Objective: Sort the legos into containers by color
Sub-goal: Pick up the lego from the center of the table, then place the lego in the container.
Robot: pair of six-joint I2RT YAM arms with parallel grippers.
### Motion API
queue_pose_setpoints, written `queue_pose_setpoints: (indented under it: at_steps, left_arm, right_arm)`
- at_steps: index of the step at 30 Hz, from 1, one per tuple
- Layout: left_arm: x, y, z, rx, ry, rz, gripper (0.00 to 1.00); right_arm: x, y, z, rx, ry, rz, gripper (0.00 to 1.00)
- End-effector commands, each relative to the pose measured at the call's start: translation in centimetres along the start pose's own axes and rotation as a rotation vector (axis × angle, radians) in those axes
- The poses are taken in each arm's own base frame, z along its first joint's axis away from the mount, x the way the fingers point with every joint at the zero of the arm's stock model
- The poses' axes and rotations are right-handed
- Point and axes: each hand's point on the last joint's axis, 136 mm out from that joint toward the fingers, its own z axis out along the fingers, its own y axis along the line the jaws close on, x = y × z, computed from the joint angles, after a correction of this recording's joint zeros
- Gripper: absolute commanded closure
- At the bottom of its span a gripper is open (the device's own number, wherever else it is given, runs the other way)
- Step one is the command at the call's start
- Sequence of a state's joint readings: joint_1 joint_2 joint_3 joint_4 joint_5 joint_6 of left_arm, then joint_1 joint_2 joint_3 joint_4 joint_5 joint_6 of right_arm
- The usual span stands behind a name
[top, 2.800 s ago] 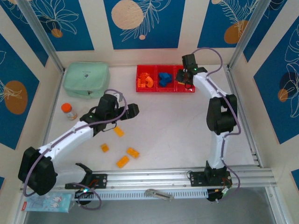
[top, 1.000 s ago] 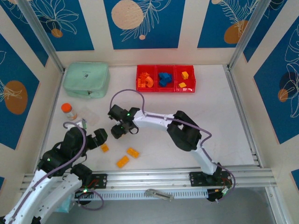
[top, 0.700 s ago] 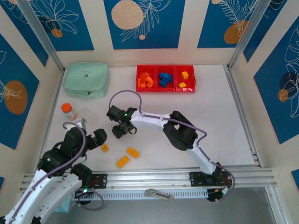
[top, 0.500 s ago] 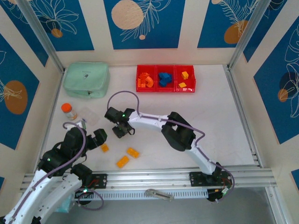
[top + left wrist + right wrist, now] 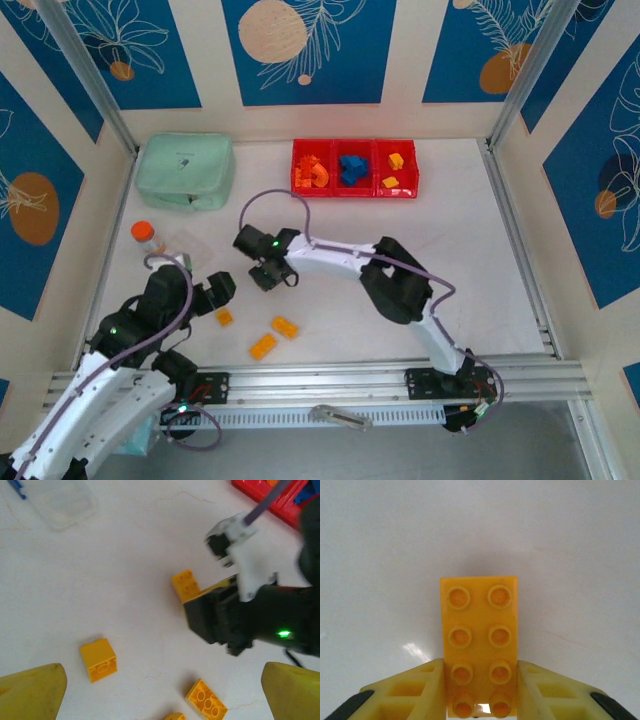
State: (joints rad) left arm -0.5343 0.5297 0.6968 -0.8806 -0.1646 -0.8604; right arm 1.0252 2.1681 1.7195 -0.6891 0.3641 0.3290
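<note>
The right wrist view shows what the top view hides: the right claw point(image 5: 480, 672) is closed on the near end of a yellow brick point(image 5: 479, 625), studs up, above the white table point(image 5: 480, 525). From above, the right arm stretches left, well apart from the red bins point(image 5: 335, 193). The left arm sits folded near-left, and the left claw point(image 5: 162, 685) is wide open and empty over a loose yellow cube point(image 5: 98, 660).

On my left wrist feed the blurred white-and-black right arm point(image 5: 247, 570) hides part of a yellow studded plastic brick point(image 5: 184, 584).
</note>
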Motion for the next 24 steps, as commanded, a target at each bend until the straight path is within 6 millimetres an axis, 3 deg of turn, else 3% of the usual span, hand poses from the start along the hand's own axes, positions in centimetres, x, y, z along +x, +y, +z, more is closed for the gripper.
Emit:
queue_pose_setpoints:
  at_steps: [1,4,9,12,15,20,24]
  left_arm:
    - [-1.4,-3.3,0.1,0.104,-0.001,0.048,0.01]
    - [-1.6,-5.6,1.5,0.163,0.032,0.084,0.01]
    - [-1.7,-9.4,4.5,0.242,0.09,0.14,0.01]
    - [-1.9,-11.4,6.2,0.265,0.106,0.175,0.01]
    - [-2.3,-13.2,7.7,0.283,0.119,0.197,0.01]
    - [-3.1,-15.0,9.7,0.292,0.12,0.218,0.01]
    - [-3.7,-15.7,10.8,0.283,0.113,0.229,0.01]
  right_arm:
    - [-2.5,-4.8,-5.4,-0.003,-0.129,0.154,0.65]
    - [-2.5,-10.9,-7.4,0.071,-0.171,0.275,0.65]
    - [-2.3,-23.0,-10.0,0.187,-0.251,0.506,0.66]
    - [-2.5,-29.5,-10.6,0.265,-0.287,0.596,0.67]
    - [-3.1,-34.7,-10.8,0.311,-0.317,0.662,0.67]
    - [-4.2,-41.8,-9.9,0.369,-0.337,0.732,0.67]
    - [-5.3,-44.9,-8.0,0.377,-0.32,0.735,0.65]
